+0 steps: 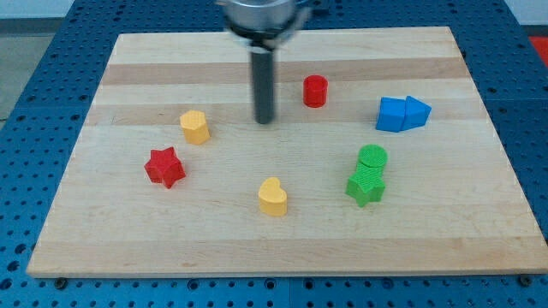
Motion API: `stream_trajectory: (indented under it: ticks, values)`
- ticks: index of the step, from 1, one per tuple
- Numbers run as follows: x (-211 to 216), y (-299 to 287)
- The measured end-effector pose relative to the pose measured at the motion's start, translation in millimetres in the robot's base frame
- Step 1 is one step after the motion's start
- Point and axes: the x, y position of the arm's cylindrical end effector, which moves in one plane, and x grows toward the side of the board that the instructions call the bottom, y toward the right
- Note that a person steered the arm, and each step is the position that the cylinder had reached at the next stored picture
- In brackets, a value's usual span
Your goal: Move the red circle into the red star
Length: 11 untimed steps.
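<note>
Pale wooden board [282, 248] on a blue perforated bench carries our work: the small red cylinder block, the red circle [315, 91], sits toward the view's top right of centre, well apart from the red star-shaped block [164, 167] at the left. We have no jaws, only a dark rod whose end, my tip [265, 121], rests just left of the circle. We judge we should swing round to its upper right, then push down-left, steering between the yellow pentagon-like block [195, 127] and the yellow heart block [273, 197].

Straight dark grey rod, my tip [265, 121] blunt, blurred silver-grey round mount above
</note>
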Motion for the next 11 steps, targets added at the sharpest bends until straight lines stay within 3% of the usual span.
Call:
stream_trajectory:
  ticks: [1, 2, 3, 7, 9, 11]
  values:
    - [-64, -28]
    - [-102, 34]
    - [-100, 125]
    - [-23, 105]
    - [-5, 132]
    - [3, 100]
